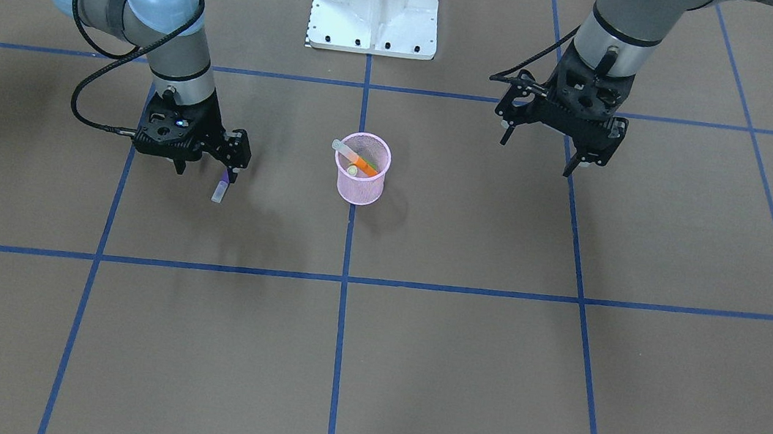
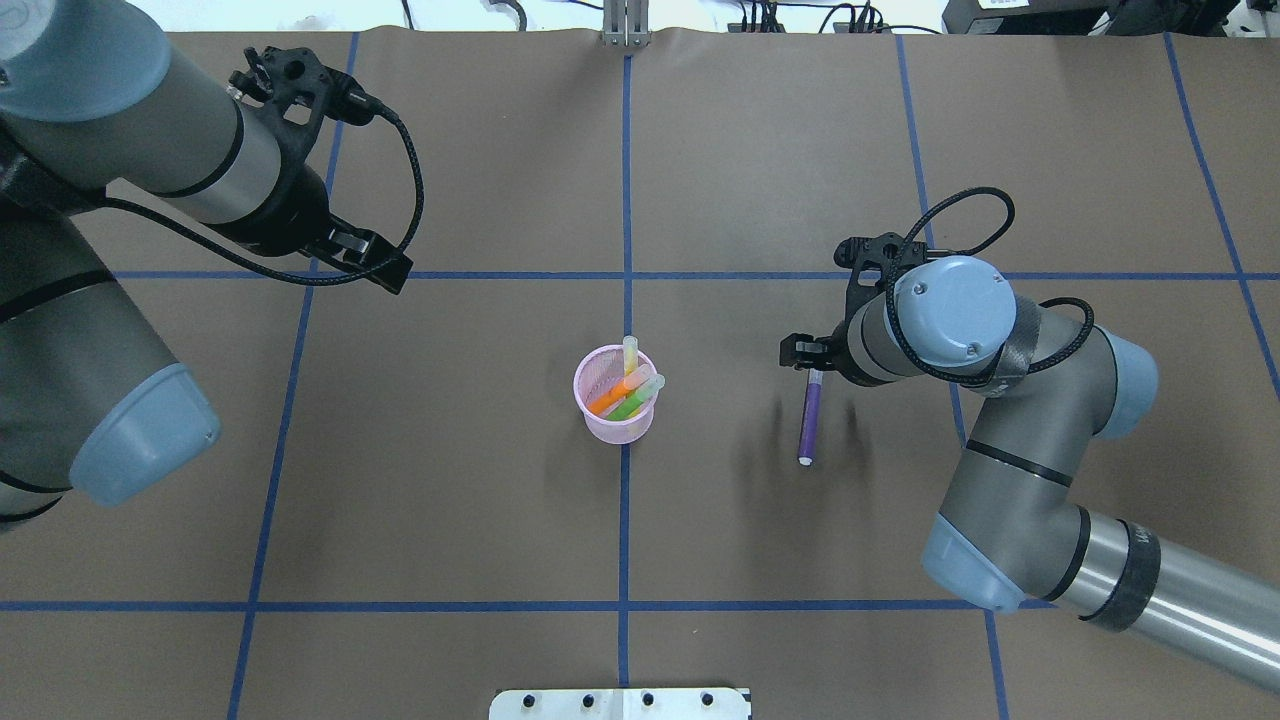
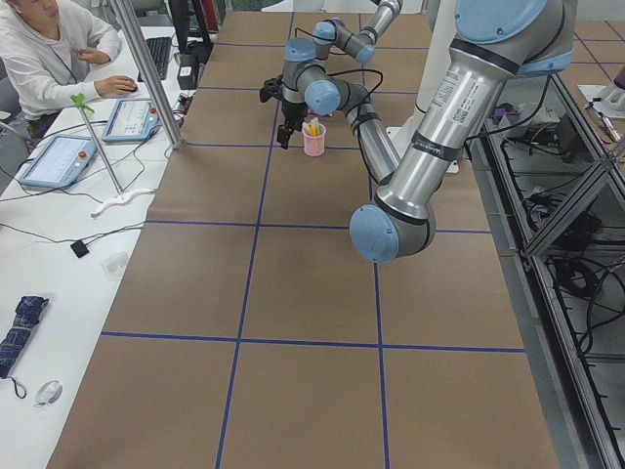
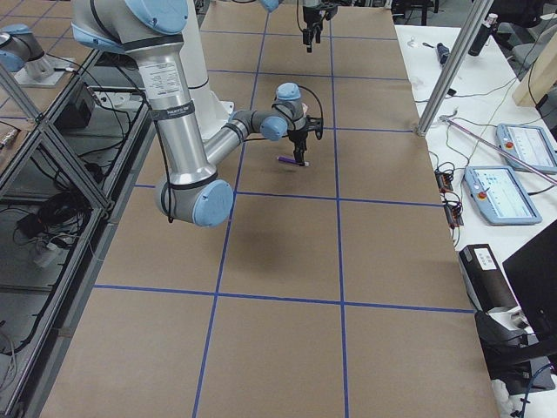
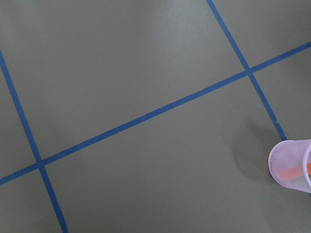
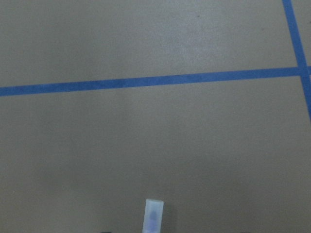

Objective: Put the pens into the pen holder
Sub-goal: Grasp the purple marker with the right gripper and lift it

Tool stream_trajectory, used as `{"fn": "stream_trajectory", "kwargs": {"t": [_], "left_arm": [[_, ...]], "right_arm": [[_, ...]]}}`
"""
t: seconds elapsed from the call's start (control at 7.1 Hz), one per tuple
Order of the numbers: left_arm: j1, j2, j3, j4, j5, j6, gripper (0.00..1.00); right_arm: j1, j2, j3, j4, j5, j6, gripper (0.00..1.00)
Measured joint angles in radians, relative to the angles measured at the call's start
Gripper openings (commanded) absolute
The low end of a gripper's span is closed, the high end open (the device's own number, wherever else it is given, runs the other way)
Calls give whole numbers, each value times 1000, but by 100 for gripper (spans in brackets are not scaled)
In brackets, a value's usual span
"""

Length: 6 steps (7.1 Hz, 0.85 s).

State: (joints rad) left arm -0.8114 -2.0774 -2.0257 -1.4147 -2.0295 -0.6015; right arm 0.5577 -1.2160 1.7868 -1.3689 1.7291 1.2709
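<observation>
The pink mesh pen holder [image 1: 360, 183] stands upright at the table's middle, also in the overhead view [image 2: 612, 418]. The orange pen [image 1: 364, 164] and the green pen [image 2: 632, 405] lean inside it, whitish caps up. My right gripper [image 1: 226, 174] is still open above the purple pen [image 1: 220, 187], which lies on the table, to the holder's side, as the overhead view [image 2: 809, 415] shows. Its cap shows in the right wrist view [image 6: 153, 216]. My left gripper [image 1: 538, 154] is open and empty, raised on the holder's other side.
The white metal robot base [image 1: 374, 2] stands behind the holder. Blue tape lines [image 1: 334, 358] divide the brown table into squares. Operators' desks with tablets [image 3: 59, 156] lie beyond the table's far edge. The holder shows at the left wrist view's right edge [image 5: 290, 167].
</observation>
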Motion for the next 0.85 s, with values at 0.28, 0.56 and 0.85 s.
{"fn": "stream_trajectory", "kwargs": {"t": [0.28,0.56,0.85], "left_arm": [[2,-2,0,-1,34,-1,99],[4,-3,2,-1,41,0,99],[5,-2,3,-3,41,0,99]], "right_arm": [[-20,8,-19,8,-8,42,51],[-41,13,-31,6,-16,73,47],[-52,14,-42,7,-21,80,44]]}}
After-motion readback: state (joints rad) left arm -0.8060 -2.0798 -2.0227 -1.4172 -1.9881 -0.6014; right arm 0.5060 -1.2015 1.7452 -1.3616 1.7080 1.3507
